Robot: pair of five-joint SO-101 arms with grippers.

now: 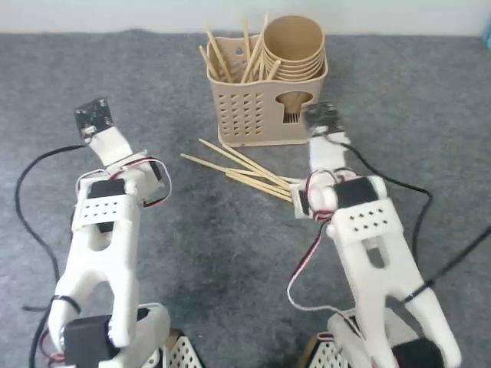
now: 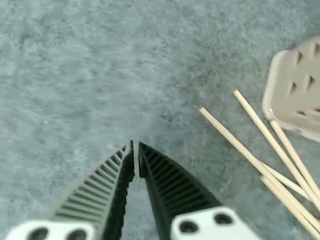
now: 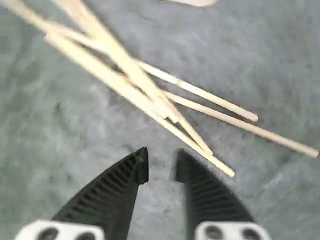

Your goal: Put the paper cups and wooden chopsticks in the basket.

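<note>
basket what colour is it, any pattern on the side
The basket is beige, with rows of holes in its wall; clearest in the high view.

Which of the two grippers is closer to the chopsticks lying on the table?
The right gripper: slightly open, it hangs just beside the chopsticks; the left gripper, shut, is farther off.

basket [image 2: 296,87] cut by frame edge, chopsticks [image 3: 125,64] blurred, cropped

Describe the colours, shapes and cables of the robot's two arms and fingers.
The left arm and right arm have white shells with rows of holes, black motors and red, white and black cables. Their fingers are black, tapered and ridged.
</note>
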